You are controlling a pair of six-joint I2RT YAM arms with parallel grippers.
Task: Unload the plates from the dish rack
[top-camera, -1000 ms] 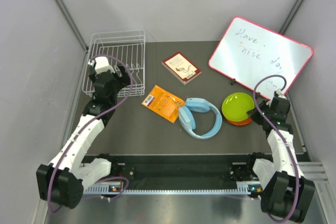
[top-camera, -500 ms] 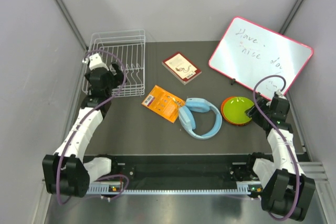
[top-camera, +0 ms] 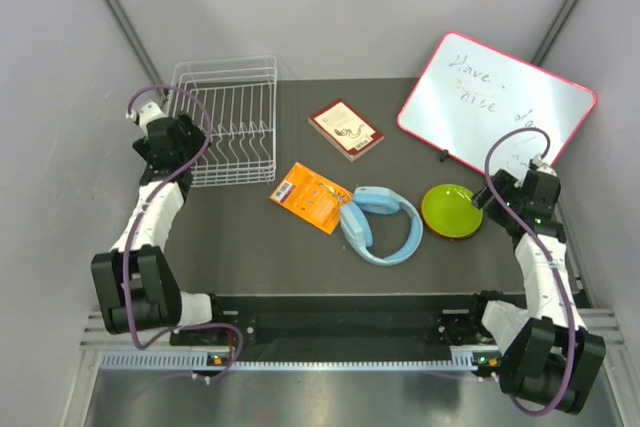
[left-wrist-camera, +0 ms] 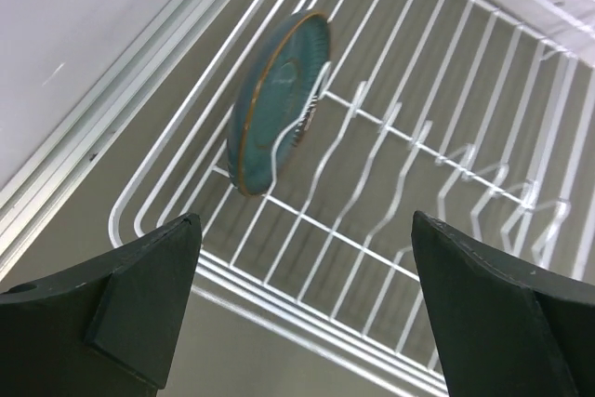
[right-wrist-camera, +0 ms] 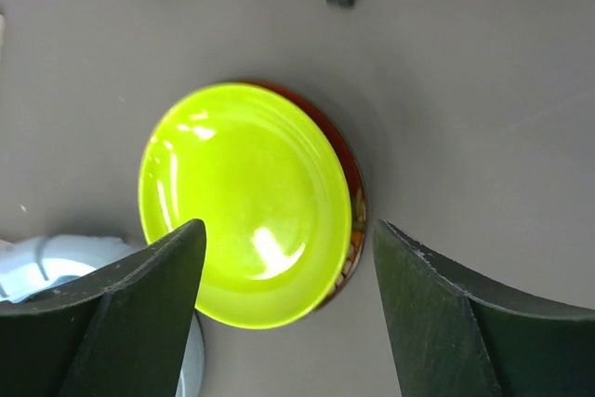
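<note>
Now, far left: the left gripper (left-wrist-camera: 305, 230) hangs over the left end of the dish rack (top-camera: 222, 183), and its fingers are spread wide with nothing between them. The rack sits at the back left of the table (top-camera: 250, 247), close to the left wall. The wrist camera shows a teal plate (left-wrist-camera: 274, 99) with a brownish rim in the rack. It stands on edge, leaning, caught between the wire prongs near the rack's corner by the wall. The gripper is clear of it, no contact.

Moving across, a small red-edged book (top-camera: 346, 130) lies flat toward the back middle, just right of the rack. Nearer the arms lies an orange packet (top-camera: 310, 197), and a pair of blue headphones (top-camera: 380, 224) rests right up against the packet's right edge.

On to the right side: a bright green plate (right-wrist-camera: 246, 202) lies flat on top of a reddish plate (right-wrist-camera: 353, 200), of which only a sliver of rim peeks out along the right. The stack sits just right of the headphones. Behind it, a pink-framed whiteboard (top-camera: 495, 112) with handwriting leans on small black feet.

Finally, the right gripper (right-wrist-camera: 288, 230) hovers over the stack, fingers parted and gripping nothing, one either side of the green plate in its own camera.
</note>
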